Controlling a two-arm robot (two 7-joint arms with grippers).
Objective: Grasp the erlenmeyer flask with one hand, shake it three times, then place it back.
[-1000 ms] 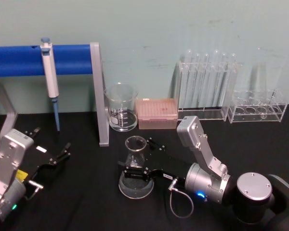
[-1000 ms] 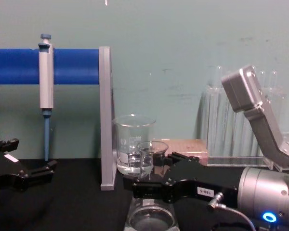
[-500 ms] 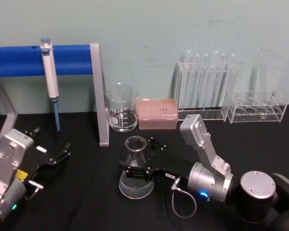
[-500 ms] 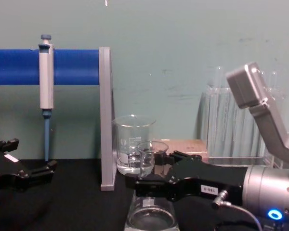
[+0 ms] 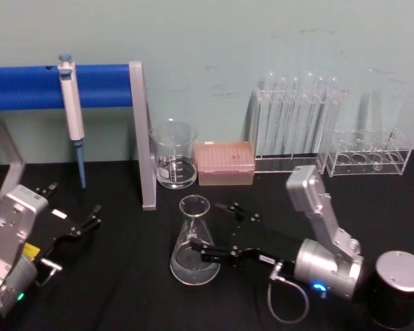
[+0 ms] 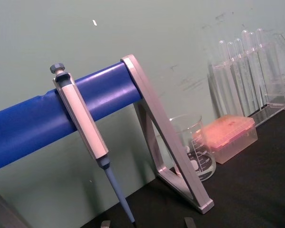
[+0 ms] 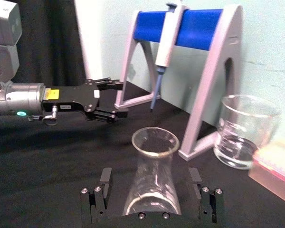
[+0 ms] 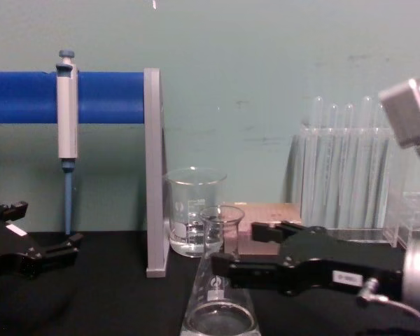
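The flask (image 5: 194, 241) is seen upright on the black table (image 5: 124, 289), at 6 o'clock from the beaker (image 5: 173, 155), w/ the right gripper (image 5: 217, 231) spread open just at its 3 o'clock, fingers not pinching it, while the left gripper (image 5: 72, 217) is parked open at approx. 9 o'clock.

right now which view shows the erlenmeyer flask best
The right wrist view: the erlenmeyer flask stands close and central, rim to lower wall, between the open fingers of the right gripper. The head view shows it whole but smaller. The chest view cuts off its base.
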